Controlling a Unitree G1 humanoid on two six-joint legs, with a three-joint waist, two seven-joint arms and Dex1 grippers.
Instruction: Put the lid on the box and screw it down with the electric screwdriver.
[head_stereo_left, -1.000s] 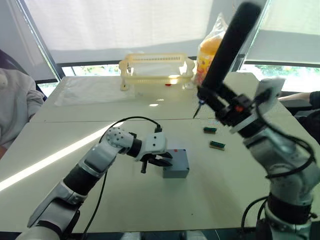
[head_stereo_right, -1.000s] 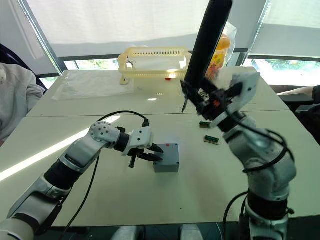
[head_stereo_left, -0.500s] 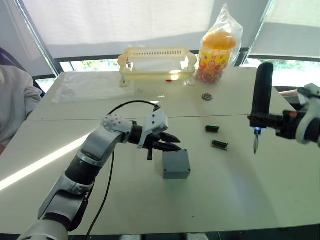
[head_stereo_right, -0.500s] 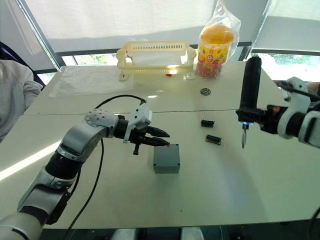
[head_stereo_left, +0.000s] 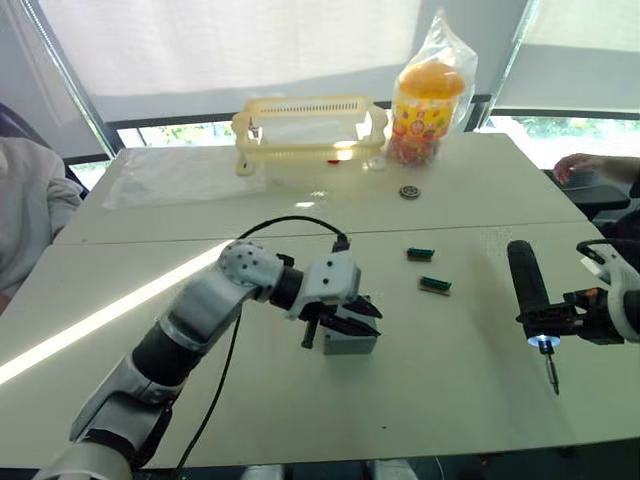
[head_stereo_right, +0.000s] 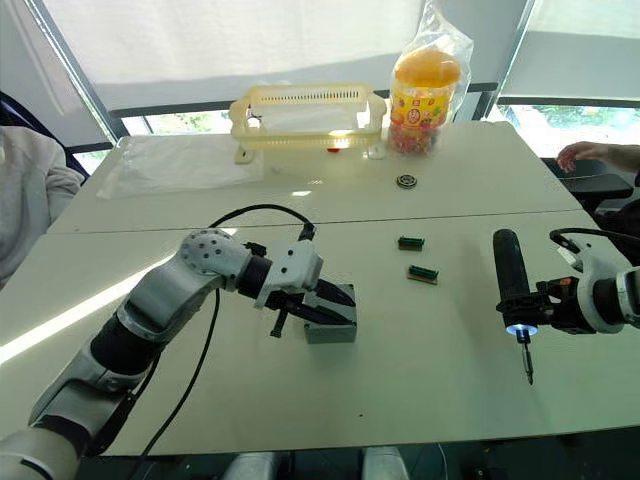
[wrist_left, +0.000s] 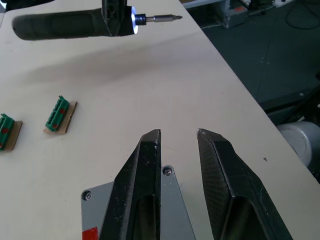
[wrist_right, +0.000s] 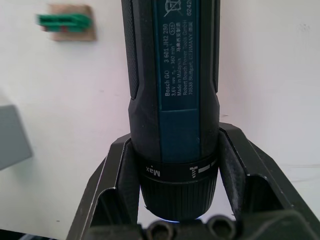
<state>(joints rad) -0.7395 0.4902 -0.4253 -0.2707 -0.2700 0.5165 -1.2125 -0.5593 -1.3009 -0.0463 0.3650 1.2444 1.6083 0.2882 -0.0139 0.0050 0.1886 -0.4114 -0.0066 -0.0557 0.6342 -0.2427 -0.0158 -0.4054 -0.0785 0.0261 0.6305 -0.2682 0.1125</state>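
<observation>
The left gripper (head_stereo_right: 318, 303), fingers parted by a narrow gap, hovers over the box (head_stereo_right: 338, 328) and hides most of it. In the left wrist view the lid (wrist_left: 170, 200) sits on the box; two corner screws show, the rest lies under the fingers (wrist_left: 145, 175). The right gripper (wrist_right: 172, 200) clamps the screwdriver (head_stereo_right: 511, 285) well to the right of the box, tip light on, bit (head_stereo_right: 526, 362) pointing down toward the table (head_stereo_right: 430, 380).

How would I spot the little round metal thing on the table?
Start at the yellow slotted basket at the table's far edge, beside the bag of orange snacks. Just in front of that bag lies a small dark ring, the only round flat piece; the nearby green parts are rectangular.
</observation>
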